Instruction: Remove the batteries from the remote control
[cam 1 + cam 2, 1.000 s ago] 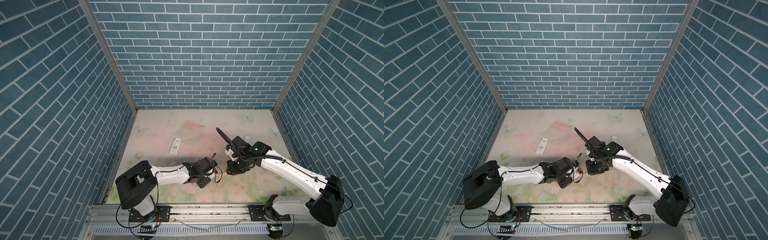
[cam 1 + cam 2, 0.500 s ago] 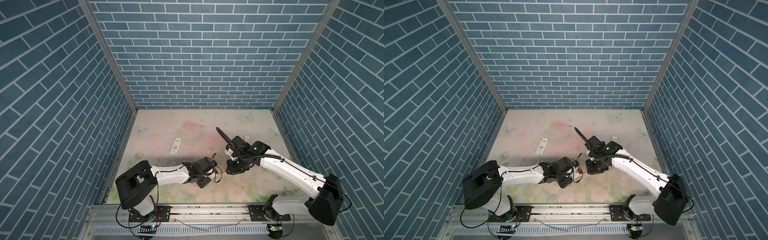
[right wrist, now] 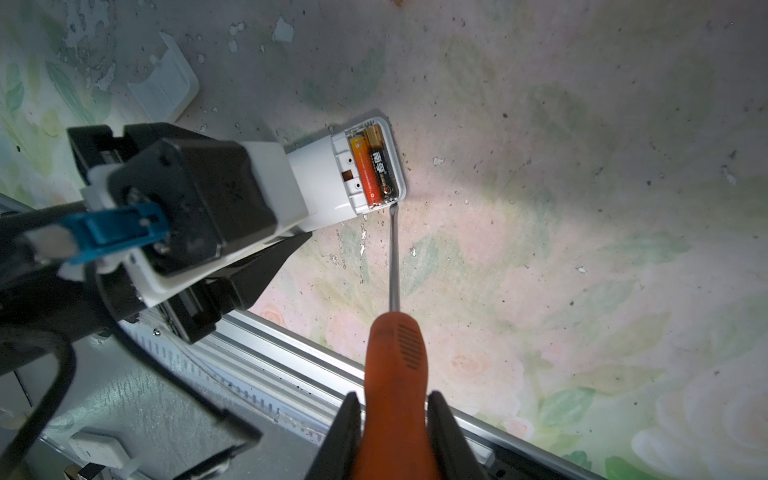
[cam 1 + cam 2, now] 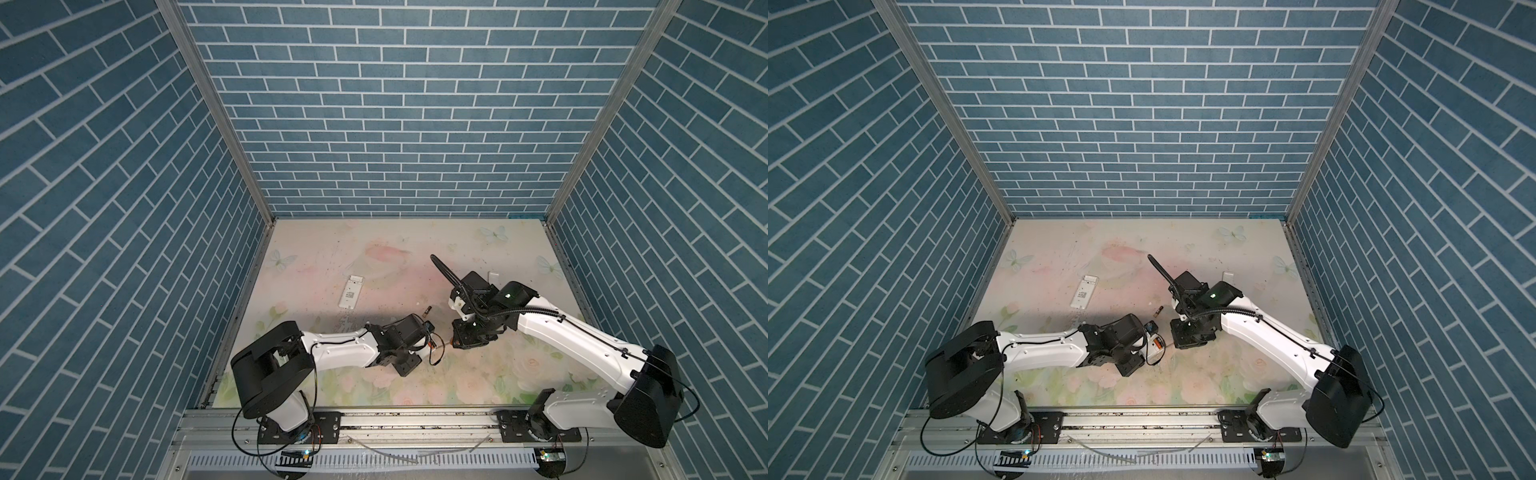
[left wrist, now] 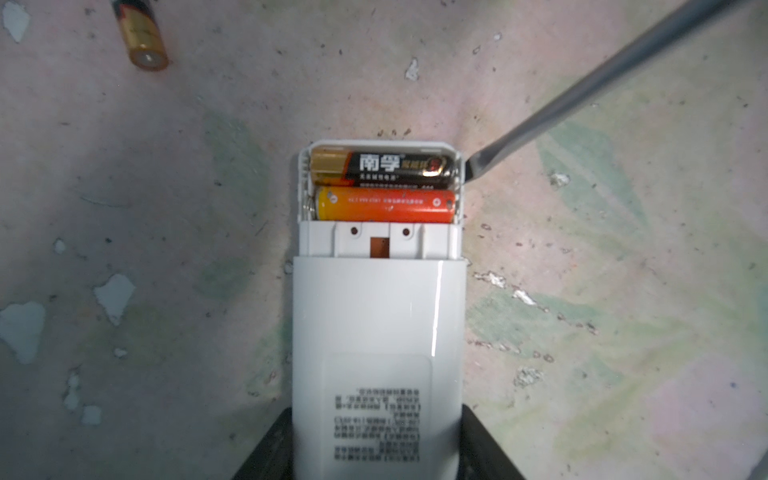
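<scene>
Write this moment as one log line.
left gripper: shut on remote control | right gripper: shut on screwdriver | tip: at compartment edge by black battery | orange battery: beside it | loose battery: on table

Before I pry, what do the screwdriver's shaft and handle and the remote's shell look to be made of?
Screwdriver shaft: bare metal, likely steel; grey, thin, dull sheen.
Screwdriver handle: orange plastic or rubber, matte, with moulded ribs.
Remote shell: white hard plastic, glossy; a bright highlight streaks one side.
</scene>
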`<move>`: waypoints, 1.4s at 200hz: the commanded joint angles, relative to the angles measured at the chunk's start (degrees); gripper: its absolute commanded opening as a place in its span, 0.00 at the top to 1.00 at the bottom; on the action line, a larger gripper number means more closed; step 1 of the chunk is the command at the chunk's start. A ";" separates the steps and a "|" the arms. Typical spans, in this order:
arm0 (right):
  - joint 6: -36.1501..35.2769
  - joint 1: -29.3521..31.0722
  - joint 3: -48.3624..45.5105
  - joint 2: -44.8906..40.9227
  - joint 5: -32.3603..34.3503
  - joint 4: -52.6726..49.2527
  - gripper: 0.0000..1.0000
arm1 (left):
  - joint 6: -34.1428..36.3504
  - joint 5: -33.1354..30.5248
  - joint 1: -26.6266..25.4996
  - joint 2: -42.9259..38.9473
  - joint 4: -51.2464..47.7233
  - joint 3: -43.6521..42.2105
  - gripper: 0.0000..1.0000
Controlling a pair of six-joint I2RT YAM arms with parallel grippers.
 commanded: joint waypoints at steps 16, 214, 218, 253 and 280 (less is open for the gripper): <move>-2.31 -0.42 3.90 0.85 0.39 -1.33 1.00 | 0.23 3.14 -0.06 1.68 -1.94 -0.94 0.60; -2.97 -0.62 6.72 2.07 -0.34 -1.84 1.00 | 0.35 3.32 -0.08 1.90 -2.20 -0.65 0.61; -3.00 -0.60 6.89 2.08 -0.34 -1.85 1.00 | 0.37 3.25 -0.07 1.93 -2.15 -0.66 0.61; -3.26 -0.60 7.81 2.87 -0.61 -1.99 1.00 | 0.40 3.50 -0.08 2.07 -2.14 -0.56 0.61; -3.46 -0.60 8.19 3.27 -0.74 -2.03 1.00 | 0.40 3.41 -0.08 1.85 -1.99 -0.83 0.61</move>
